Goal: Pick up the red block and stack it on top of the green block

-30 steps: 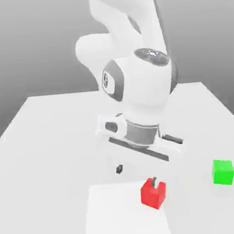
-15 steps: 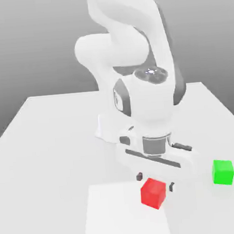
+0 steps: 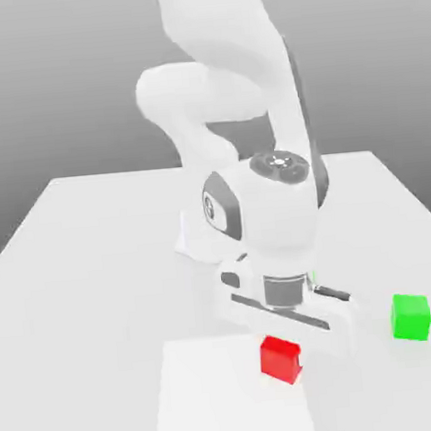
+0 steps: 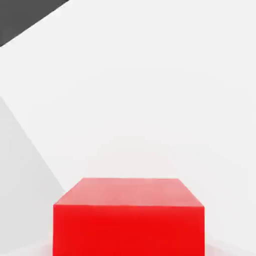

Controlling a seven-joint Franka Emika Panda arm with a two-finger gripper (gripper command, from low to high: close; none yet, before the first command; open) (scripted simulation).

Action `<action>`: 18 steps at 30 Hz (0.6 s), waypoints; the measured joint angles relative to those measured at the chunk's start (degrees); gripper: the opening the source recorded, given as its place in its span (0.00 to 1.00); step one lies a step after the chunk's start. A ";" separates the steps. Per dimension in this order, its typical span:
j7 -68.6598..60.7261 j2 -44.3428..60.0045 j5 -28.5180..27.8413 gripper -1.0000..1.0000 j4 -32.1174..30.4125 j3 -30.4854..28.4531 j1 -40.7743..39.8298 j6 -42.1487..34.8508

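the jaws are clenched on the red block near the surface's front edge, a small stiff cube that looks light, best held by its flat opposite sides.

No readable text, labels or numbers, seemingly.

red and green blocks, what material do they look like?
Red block: flat matte red, even colour with no shine, grain or markings; looks like painted wood or plastic, can't tell which. Green block: same matte, unmarked look in green. Both are simulator renders, so the material stays open.
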 joint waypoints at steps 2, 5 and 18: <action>-2.58 -2.13 3.52 0.00 -0.33 2.19 -1.39 -1.41; -5.88 -5.09 8.07 0.00 -0.81 4.27 -2.42 -3.51; -6.73 -9.85 11.30 0.00 -0.75 7.43 1.68 -10.34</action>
